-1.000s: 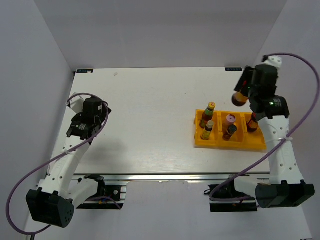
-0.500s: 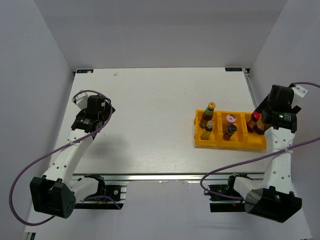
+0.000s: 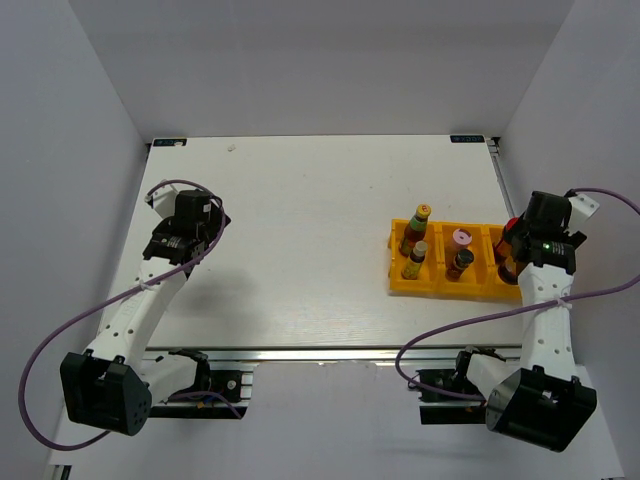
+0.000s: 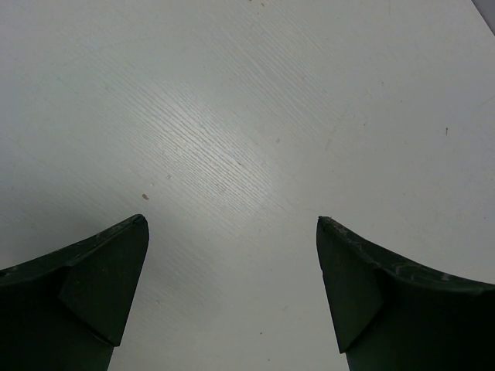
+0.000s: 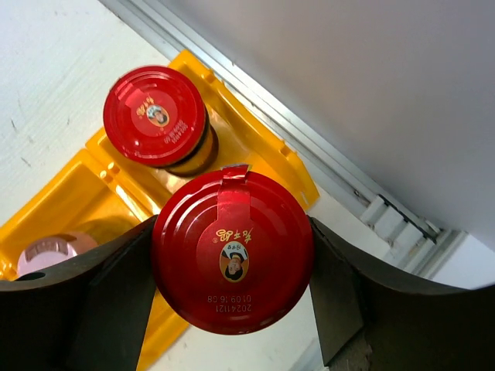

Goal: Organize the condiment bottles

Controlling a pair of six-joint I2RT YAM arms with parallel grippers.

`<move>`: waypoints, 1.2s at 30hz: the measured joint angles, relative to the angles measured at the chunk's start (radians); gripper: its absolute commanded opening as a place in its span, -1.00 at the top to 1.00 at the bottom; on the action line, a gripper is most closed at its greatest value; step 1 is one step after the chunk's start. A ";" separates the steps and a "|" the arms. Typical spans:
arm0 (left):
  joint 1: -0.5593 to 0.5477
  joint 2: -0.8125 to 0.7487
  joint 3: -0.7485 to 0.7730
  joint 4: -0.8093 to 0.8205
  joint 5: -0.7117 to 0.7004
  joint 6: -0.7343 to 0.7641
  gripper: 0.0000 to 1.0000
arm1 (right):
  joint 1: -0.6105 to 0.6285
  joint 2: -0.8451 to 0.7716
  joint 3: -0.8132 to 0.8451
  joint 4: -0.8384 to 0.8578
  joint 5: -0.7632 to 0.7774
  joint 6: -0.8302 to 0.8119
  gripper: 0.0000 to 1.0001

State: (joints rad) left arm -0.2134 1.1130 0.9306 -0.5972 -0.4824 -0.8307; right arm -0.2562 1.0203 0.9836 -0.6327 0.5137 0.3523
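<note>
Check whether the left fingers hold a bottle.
No, the left fingers stand apart above the white table with nothing between them.

White perforated arms (image 3: 135, 312) with black wrist housings (image 3: 182, 232) and bases (image 3: 100, 402), purple cables (image 3: 62, 343), dark fingers (image 4: 81, 305).

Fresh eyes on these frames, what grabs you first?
The right hand clamped on a red-capped jar fills its wrist view, at the right end of the yellow tray, next to a second red-capped jar. Four smaller bottles stand in the tray's other compartments. The left hand hangs open over the white table.
</note>
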 measured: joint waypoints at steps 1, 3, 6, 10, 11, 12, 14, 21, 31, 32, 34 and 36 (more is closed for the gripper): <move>0.000 0.000 0.000 0.000 0.000 0.000 -0.96 | -0.001 -0.001 -0.018 0.028 0.001 -0.002 0.81; 0.000 0.000 0.000 0.000 -0.001 0.000 -0.96 | -0.005 -0.002 -0.047 0.071 -0.001 -0.006 0.81; 0.000 0.000 0.000 0.000 -0.004 0.000 -0.96 | -0.012 -0.002 -0.067 0.107 0.000 -0.016 0.81; 0.000 0.000 0.000 -0.001 -0.006 0.000 -0.96 | -0.019 0.001 -0.089 0.166 0.000 -0.029 0.78; 0.000 0.000 0.000 -0.001 -0.007 0.000 -0.96 | -0.020 0.003 -0.098 0.187 0.000 -0.034 0.76; 0.000 0.000 0.000 -0.001 -0.007 0.000 -0.96 | -0.022 0.003 -0.109 0.204 -0.002 -0.039 0.75; 0.000 0.000 0.000 -0.002 -0.007 0.000 -0.96 | -0.027 0.010 -0.131 0.237 -0.014 -0.045 0.76; 0.000 0.000 0.000 -0.005 -0.007 -0.002 -0.96 | -0.033 0.060 -0.190 0.296 -0.044 -0.047 0.65; 0.000 0.000 0.000 -0.005 -0.002 -0.008 -0.96 | -0.037 0.085 -0.213 0.322 -0.057 -0.044 0.09; 0.000 0.000 0.000 -0.005 -0.002 -0.008 -0.96 | -0.037 0.085 -0.214 0.322 -0.057 -0.043 0.01; 0.000 0.000 0.000 -0.006 -0.002 -0.008 -0.96 | -0.037 0.085 -0.214 0.322 -0.057 -0.041 -0.16; 0.000 0.000 0.000 -0.006 -0.002 -0.008 -0.97 | -0.037 0.085 -0.214 0.321 -0.057 -0.038 -0.41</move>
State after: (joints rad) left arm -0.2134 1.1126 0.9306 -0.6037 -0.4847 -0.8391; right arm -0.2935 1.1057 0.7692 -0.3115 0.4568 0.3141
